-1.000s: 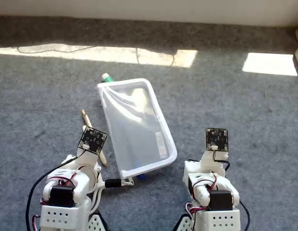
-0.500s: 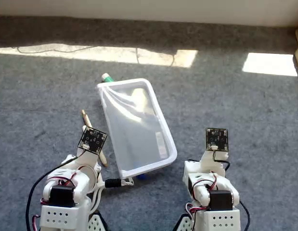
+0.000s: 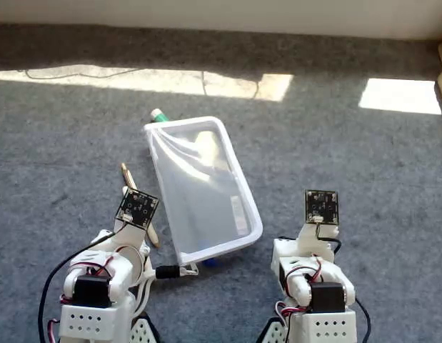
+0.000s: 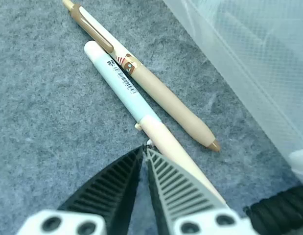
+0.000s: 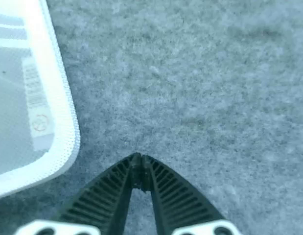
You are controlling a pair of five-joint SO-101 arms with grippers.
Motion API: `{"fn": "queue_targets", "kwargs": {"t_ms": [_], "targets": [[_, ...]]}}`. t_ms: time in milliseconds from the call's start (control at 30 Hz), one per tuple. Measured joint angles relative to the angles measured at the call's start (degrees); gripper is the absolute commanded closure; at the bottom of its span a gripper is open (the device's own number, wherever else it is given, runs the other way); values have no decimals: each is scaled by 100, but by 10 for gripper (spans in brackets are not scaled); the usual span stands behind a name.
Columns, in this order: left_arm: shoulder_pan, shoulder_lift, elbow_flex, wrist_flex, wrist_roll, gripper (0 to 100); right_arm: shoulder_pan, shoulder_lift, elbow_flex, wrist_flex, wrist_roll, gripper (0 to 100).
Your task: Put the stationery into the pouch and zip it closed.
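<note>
While both arms sit at the near edge of the grey carpet [image 3: 363, 164], the see-through pouch [image 3: 206, 207] lies flat between them and a bit farther out, with one short end toward the arms. Something pale yellow [image 3: 206, 143] shows through the pouch near its far end. A thing with a green tip [image 3: 158, 114] pokes out at the far left corner of the pouch, and a bit of something blue [image 3: 211, 263] peeks out under its near end. Two pens lie on the carpet just beside the left long side of the pouch, not inside it. One is a tan pen [image 4: 161, 94] and the other is a white pen [image 4: 123, 82], and they lie close side by side. The left gripper [image 4: 144, 151] is low over the carpet with its fingers pressed together, the tips right next to the white pen and holding nothing. The right gripper [image 5: 138, 171] is also pressed together and holds nothing. It points at bare carpet near the near right corner of the pouch, not touching it.
</note>
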State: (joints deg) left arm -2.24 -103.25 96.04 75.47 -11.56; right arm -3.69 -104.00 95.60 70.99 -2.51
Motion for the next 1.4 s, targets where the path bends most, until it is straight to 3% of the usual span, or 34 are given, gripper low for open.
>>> {"fn": "queue_targets", "kwargs": {"t_ms": [600, 833, 900, 1033, 1133, 1400], "targets": [[-18, 0, -79, 0, 0, 993, 0, 0, 0, 0, 0, 992], [-905, 0, -835, 0, -53, 992, 0, 0, 0, 0, 0, 992], [-958, -35, -1213, 0, -492, 990, 0, 0, 0, 0, 0, 992], [-949, -70, -1776, 0, -1389, 862, 0, 0, 0, 0, 0, 992], [-958, -70, -2075, 53, -1495, 778, 0, 0, 0, 0, -35, 992], [-941, 141, -2673, 932, -1547, 696, 0, 0, 0, 0, -53, 992]]}}
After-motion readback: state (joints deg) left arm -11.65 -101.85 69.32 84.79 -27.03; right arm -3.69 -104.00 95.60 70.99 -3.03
